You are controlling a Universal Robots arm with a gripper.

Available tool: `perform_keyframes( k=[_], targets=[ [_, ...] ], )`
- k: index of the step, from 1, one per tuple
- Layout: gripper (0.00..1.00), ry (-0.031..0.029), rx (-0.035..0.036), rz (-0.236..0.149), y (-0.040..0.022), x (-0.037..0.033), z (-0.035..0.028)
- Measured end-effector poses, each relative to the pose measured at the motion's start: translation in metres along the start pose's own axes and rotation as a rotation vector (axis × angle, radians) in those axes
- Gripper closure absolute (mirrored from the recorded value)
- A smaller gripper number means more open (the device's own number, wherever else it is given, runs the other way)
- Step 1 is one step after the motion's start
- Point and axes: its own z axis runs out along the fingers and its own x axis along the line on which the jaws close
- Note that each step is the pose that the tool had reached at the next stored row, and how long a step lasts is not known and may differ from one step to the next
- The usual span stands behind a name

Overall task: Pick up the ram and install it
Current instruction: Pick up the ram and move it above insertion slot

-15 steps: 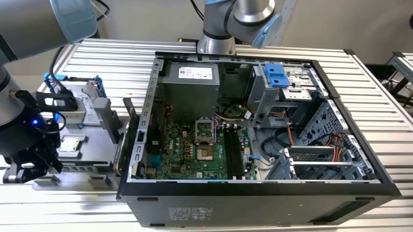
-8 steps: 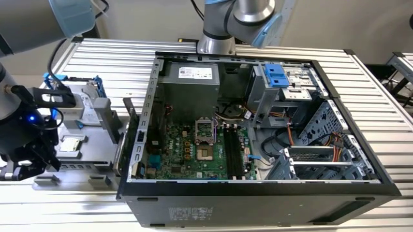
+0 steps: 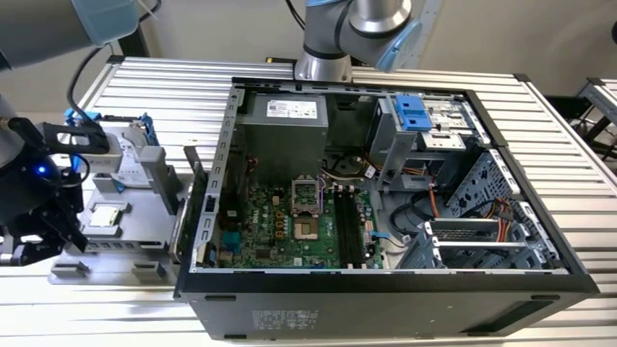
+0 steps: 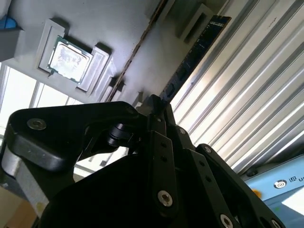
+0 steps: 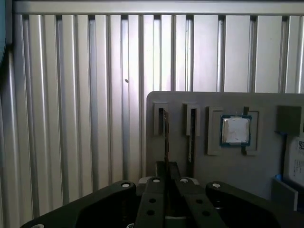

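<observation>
The ram [image 5: 165,135] is a thin dark stick held on edge in my gripper above the grey holder tray [image 5: 228,166]. It shows as a long dark strip [image 4: 194,52] in the second wrist view. My gripper [image 5: 166,167] is at the near end of the stick, its two black fingers [image 4: 153,110] pressed close together on that end. In the exterior view the gripper [image 3: 72,238] is at the tray's side, at the exterior view's left. The motherboard's black slots [image 3: 352,228] lie inside the open computer case.
A second stick [image 5: 191,137] stands in a slot of the tray. A silver processor chip [image 5: 235,130] and a grey hard drive [image 3: 126,159] sit on the same tray. The open case [image 3: 386,278] stands beside the tray on the ribbed metal table [image 3: 579,159].
</observation>
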Motion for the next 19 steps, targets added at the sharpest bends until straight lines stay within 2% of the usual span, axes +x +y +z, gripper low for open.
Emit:
perform_keyframes(
  k=[19],
  targets=[
    [1.00,-0.0020,0.0000,0.000,0.0003,-0.0002,-0.0243]
  ],
)
